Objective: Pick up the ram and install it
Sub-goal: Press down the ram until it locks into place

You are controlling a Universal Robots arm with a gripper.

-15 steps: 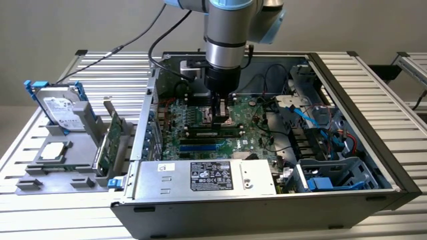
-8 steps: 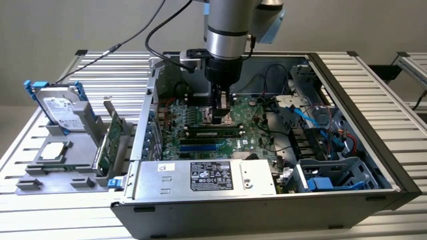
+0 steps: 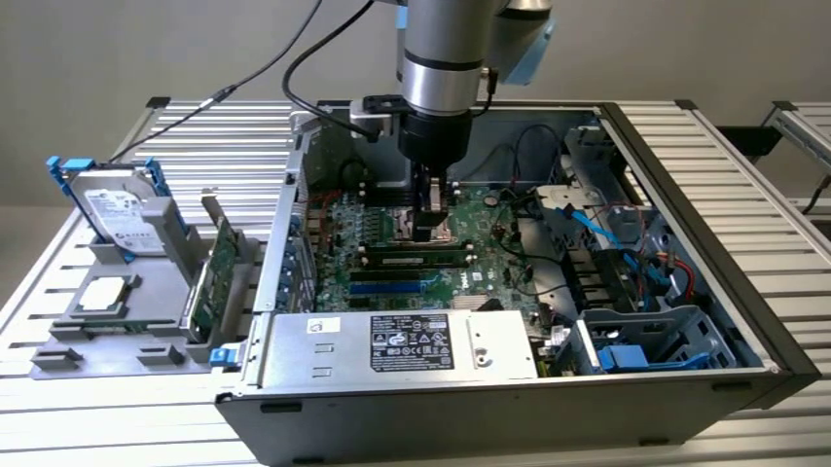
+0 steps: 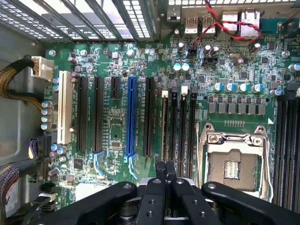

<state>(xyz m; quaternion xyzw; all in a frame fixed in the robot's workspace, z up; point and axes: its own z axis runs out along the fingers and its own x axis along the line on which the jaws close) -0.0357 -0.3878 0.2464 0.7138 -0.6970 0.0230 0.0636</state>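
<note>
The ram (image 3: 415, 260) is a narrow green stick with black chips. It stands in one of the black memory slots on the motherboard (image 3: 487, 280) inside the open computer case. In the wrist view the ram (image 4: 165, 126) appears edge-on as a thin pale strip in the slot beside the other memory slots (image 4: 186, 126). My gripper (image 3: 433, 233) hangs just above the board at the far side of the slots. In the wrist view the gripper (image 4: 164, 169) has its fingers pressed together with nothing visible between them, over the near end of the ram's slot.
The CPU socket (image 4: 232, 166) lies beside the memory slots. A power supply (image 3: 403, 342), blue cables (image 3: 610, 233) and a drive cage (image 3: 643, 341) crowd the case. Outside, at the exterior view's left, a holder carries a hard drive (image 3: 117, 209) and a wider green card (image 3: 214, 272).
</note>
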